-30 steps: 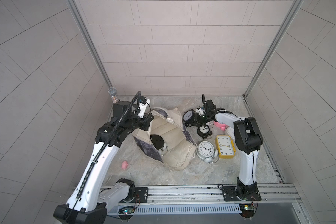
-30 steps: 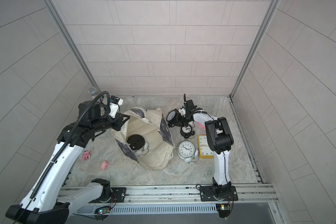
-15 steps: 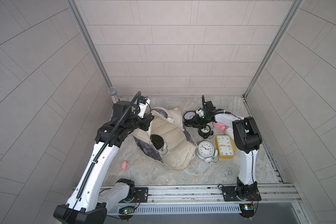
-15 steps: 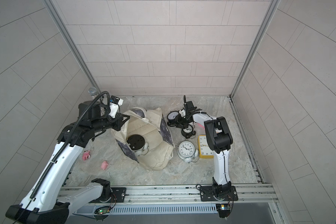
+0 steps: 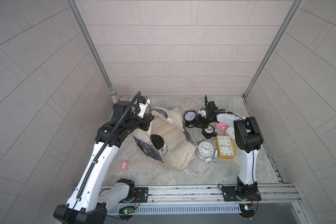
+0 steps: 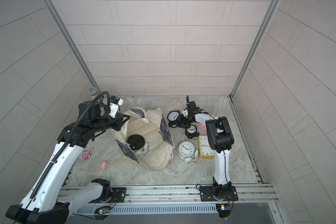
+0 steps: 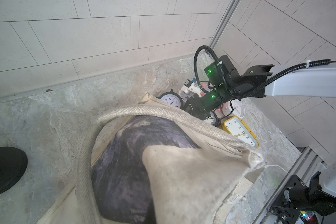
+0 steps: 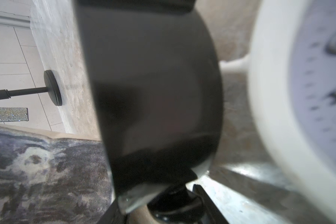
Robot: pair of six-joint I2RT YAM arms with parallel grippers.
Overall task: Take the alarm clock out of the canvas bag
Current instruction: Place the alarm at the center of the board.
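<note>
At 1 o'clock from the canvas bag (image 5: 175,153), black alarm clock (image 5: 190,116) stands on the bench (image 5: 211,174). Left fingers (image 5: 147,122) pinch the bag's rim; right fingers (image 5: 196,124), can't tell the spread. Robot should back straight off, no nudging.

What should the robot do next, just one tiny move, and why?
Probably ease the right claw back from the black clock, which is already outside the canvas bag; a second clock lies inside it, its mouth held open by the left claw.
</note>
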